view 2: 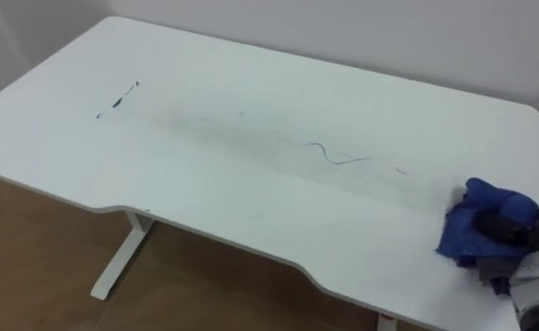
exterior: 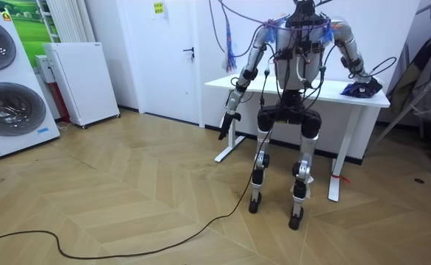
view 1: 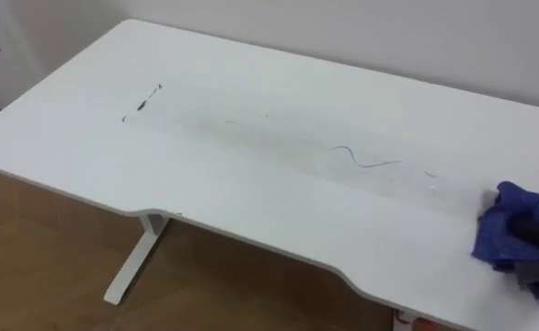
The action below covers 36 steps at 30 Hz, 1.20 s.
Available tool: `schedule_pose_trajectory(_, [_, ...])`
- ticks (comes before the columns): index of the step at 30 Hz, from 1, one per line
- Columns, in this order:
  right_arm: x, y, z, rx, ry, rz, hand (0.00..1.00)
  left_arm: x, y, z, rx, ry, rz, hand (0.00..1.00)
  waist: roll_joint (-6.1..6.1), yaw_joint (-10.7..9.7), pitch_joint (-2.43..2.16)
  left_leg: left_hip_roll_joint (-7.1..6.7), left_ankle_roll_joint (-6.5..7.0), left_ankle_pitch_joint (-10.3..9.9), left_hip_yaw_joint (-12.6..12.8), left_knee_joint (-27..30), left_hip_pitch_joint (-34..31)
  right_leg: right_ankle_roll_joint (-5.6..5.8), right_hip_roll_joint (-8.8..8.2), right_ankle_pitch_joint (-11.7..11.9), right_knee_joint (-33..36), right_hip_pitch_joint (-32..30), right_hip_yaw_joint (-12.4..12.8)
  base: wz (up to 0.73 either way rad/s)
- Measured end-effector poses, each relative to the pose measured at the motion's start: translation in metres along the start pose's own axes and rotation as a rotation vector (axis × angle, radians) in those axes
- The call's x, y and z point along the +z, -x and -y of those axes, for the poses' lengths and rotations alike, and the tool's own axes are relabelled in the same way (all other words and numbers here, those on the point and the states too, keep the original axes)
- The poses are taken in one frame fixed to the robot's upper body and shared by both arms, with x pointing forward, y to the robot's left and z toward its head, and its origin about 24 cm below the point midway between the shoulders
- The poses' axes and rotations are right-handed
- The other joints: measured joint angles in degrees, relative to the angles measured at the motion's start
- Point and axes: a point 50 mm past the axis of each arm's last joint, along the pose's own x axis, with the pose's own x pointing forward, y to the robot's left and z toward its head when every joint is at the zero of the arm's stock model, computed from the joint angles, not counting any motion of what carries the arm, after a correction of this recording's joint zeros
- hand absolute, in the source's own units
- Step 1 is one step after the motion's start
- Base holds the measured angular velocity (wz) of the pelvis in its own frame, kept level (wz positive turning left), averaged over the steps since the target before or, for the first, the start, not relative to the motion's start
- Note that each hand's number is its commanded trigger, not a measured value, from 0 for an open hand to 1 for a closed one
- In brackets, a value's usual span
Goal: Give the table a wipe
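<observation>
A white table [view 1: 251,198] carries pen marks: a short dark dash [view 1: 143,101] at the far left and a thin curly line [view 1: 361,158] right of the middle, with a faint grey smear between them. A crumpled blue cloth [view 2: 467,230] lies near the table's right front edge. My right hand [view 2: 513,227] rests on it with dark fingers curled into the folds. In the room view I stand at the table's front, right arm stretched to the cloth [exterior: 361,90], while my left hand [exterior: 228,118] hangs open beside my hip.
The table's back edge meets a white wall, and its white leg [view 1: 136,262] stands on wooden floor at the left. To my left in the room are stacked washing machines [exterior: 2,81], a white cabinet [exterior: 79,81] and a door [exterior: 175,51].
</observation>
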Motion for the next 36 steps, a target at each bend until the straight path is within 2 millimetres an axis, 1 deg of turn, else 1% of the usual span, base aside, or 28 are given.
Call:
schedule_pose_trajectory(3, [0.004,0.002,0.001,-0.020,0.050,0.032,1.00,-0.003,0.000,0.002,-0.006,-0.008,-0.010,0.00,0.12,0.08,0.02,-0.02,-0.01,-0.01,-0.13,-0.21,0.41,0.00,0.04,-0.02,-0.33,0.48,-0.16,0.01])
schedule_pose_trajectory(4, [0.008,0.003,0.002,-0.026,0.064,0.050,1.00,-0.003,0.000,0.002,-0.008,-0.009,-0.013,0.00,0.22,0.19,0.13,-0.02,-0.02,0.00,-0.14,-0.34,0.42,0.00,0.05,-0.02,-0.36,0.42,-0.12,0.00])
schedule_pose_trajectory(5, [0.009,0.003,0.001,-0.026,0.073,0.056,1.00,-0.003,0.000,0.002,-0.008,-0.008,-0.013,0.00,0.25,0.33,0.14,-0.02,-0.02,0.00,-0.12,-0.40,0.48,0.00,0.05,-0.01,-0.39,0.42,-0.07,-0.04])
schedule_pose_trajectory(6, [0.015,0.005,-0.003,-0.022,0.083,0.071,1.00,-0.003,0.000,0.002,-0.010,-0.009,-0.017,0.00,0.32,0.62,0.11,-0.02,-0.03,0.01,0.00,-0.77,0.88,0.00,0.05,-0.02,-0.39,0.57,0.06,-0.07])
schedule_pose_trajectory(8, [0.031,0.011,-0.013,-0.018,0.108,0.125,1.00,-0.004,0.000,0.007,-0.020,-0.006,-0.031,0.00,0.40,0.78,0.16,-0.01,-0.04,0.02,-0.05,-0.80,1.35,-0.01,0.05,-0.02,-0.27,0.79,0.10,-0.09])
schedule_pose_trajectory(9, [0.044,0.016,-0.019,-0.018,0.155,0.188,1.00,-0.003,-0.001,0.010,-0.028,-0.005,-0.028,0.00,0.48,1.13,0.20,0.03,-0.04,0.02,-0.17,-0.87,1.46,-0.01,0.07,-0.01,-0.18,0.77,0.13,-0.13])
schedule_pose_trajectory(10, [0.057,0.022,-0.026,-0.015,0.211,0.251,1.00,0.000,-0.001,0.012,-0.033,-0.008,-0.019,0.00,0.50,1.95,0.19,0.09,-0.05,0.02,-0.15,-1.04,1.68,-0.06,0.07,0.01,-0.12,0.98,0.15,-0.12])
schedule_pose_trajectory(11, [0.064,0.026,-0.029,-0.009,0.235,0.283,1.00,0.002,-0.001,0.014,-0.034,-0.012,-0.016,0.00,0.51,2.28,0.22,0.10,-0.05,0.01,-0.15,-1.11,1.87,-0.06,0.08,0.02,-0.13,1.16,0.13,-0.06])
schedule_pose_trajectory(12, [0.077,0.033,-0.039,0.008,0.275,0.344,1.00,0.003,-0.001,0.017,-0.041,-0.018,-0.014,0.00,0.50,3.06,0.29,0.08,-0.07,0.00,-0.18,-1.35,2.53,-0.06,0.07,0.02,-0.15,1.67,0.05,0.00])
schedule_pose_trajectory(13, [0.088,0.041,-0.049,0.032,0.302,0.397,1.00,0.004,-0.001,0.019,-0.045,-0.020,-0.011,0.00,0.78,4.14,0.56,0.09,-0.13,-0.04,-0.32,-1.69,3.05,-0.06,0.07,0.02,-0.28,2.38,-0.17,0.04])
schedule_pose_trajectory(14, [0.094,0.045,-0.053,0.040,0.318,0.422,1.00,0.005,-0.001,0.019,-0.046,-0.019,-0.008,0.00,0.72,4.42,0.61,0.06,-0.18,-0.11,-0.62,-1.73,3.16,-0.06,0.07,0.01,-0.38,2.50,-0.46,0.12])
schedule_pose_trajectory(16, [0.118,0.064,-0.070,0.067,0.370,0.521,1.00,0.004,-0.001,0.022,-0.052,-0.027,-0.013,0.00,0.37,5.77,0.66,-0.04,-0.28,-0.21,-1.77,-1.91,3.22,-0.03,0.12,-0.01,-0.42,2.65,-1.88,0.19])
schedule_pose_trajectory(17, [0.124,0.069,-0.074,0.076,0.379,0.545,1.00,0.004,-0.001,0.023,-0.055,-0.032,-0.019,0.00,0.39,6.13,0.68,-0.09,-0.28,-0.21,-2.08,-1.81,3.04,-0.02,0.12,-0.01,-0.46,2.68,-2.22,0.18])
schedule_pose_trajectory(18, [0.134,0.076,-0.080,0.094,0.393,0.581,1.00,0.005,-0.001,0.026,-0.061,-0.032,-0.024,0.00,0.47,6.87,0.77,-0.20,-0.29,-0.21,-2.64,-1.61,2.79,-0.03,0.09,-0.01,-0.54,3.09,-3.31,0.20])
schedule_pose_trajectory(19, [0.142,0.081,-0.084,0.112,0.404,0.605,1.00,0.004,-0.001,0.029,-0.070,-0.041,-0.027,0.00,0.65,7.31,0.96,-0.33,-0.28,-0.21,-3.01,-1.50,2.90,-0.02,0.05,-0.01,-0.66,3.67,-3.61,0.21])
schedule_pose_trajectory(21, [0.148,0.086,-0.088,0.138,0.412,0.625,1.00,0.001,-0.001,0.033,-0.078,-0.053,-0.033,0.00,0.75,8.50,1.02,-0.58,-0.28,-0.21,-3.75,-1.28,2.90,-0.02,0.00,-0.01,-1.31,4.53,-4.44,0.22])
schedule_pose_trajectory(22, [0.150,0.087,-0.089,0.142,0.416,0.629,1.00,-0.001,-0.001,0.034,-0.081,-0.053,-0.039,0.00,0.78,8.51,1.05,-0.69,-0.27,-0.22,-4.25,-1.08,2.80,0.00,-0.02,-0.02,-1.28,4.57,-4.79,0.28])
schedule_pose_trajectory(24, [0.153,0.089,-0.089,0.151,0.429,0.639,1.00,-0.010,-0.002,0.038,-0.094,-0.052,-0.070,0.00,1.15,9.98,1.08,-0.80,-0.29,-0.24,-4.84,-0.80,2.80,0.13,0.01,-0.13,-1.29,4.46,-4.75,0.17])
schedule_pose_trajectory(25, [0.154,0.089,-0.088,0.149,0.432,0.639,1.00,-0.014,-0.002,0.040,-0.100,-0.051,-0.088,0.00,1.38,10.42,1.17,-0.83,-0.31,-0.25,-5.19,-0.57,2.51,0.12,0.02,-0.13,-1.26,4.46,-5.23,0.07])
schedule_pose_trajectory(27, [0.155,0.089,-0.088,0.154,0.439,0.640,1.00,-0.020,-0.002,0.041,-0.102,-0.051,-0.104,0.00,1.49,10.98,1.14,-0.88,-0.38,-0.21,-5.56,-0.48,2.06,0.12,0.02,-0.13,-1.27,4.45,-5.69,0.12])
schedule_pose_trajectory(30, [0.157,0.088,-0.086,0.150,0.449,0.640,1.00,-0.024,-0.001,0.042,-0.106,-0.045,-0.113,0.00,1.48,11.64,1.14,-1.00,-0.46,-0.24,-5.98,0.27,1.27,-0.16,0.02,-0.43,-1.37,4.31,-6.30,0.08])
schedule_pose_trajectory(33, [0.157,0.087,-0.086,0.149,0.452,0.631,1.00,-0.031,-0.001,0.043,-0.111,-0.043,-0.135,0.00,1.41,12.45,1.11,-1.15,-0.46,-0.24,-6.24,0.32,1.25,-0.16,-0.04,-0.56,-1.48,4.38,-6.47,0.03])
schedule_pose_trajectory(36, [0.156,0.086,-0.085,0.147,0.446,0.616,1.00,-0.037,0.000,0.043,-0.115,-0.042,-0.153,0.00,1.08,13.12,0.93,-1.27,-0.46,-0.23,-6.62,0.31,1.34,-0.11,-0.07,-0.62,-1.48,4.38,-6.86,0.07])
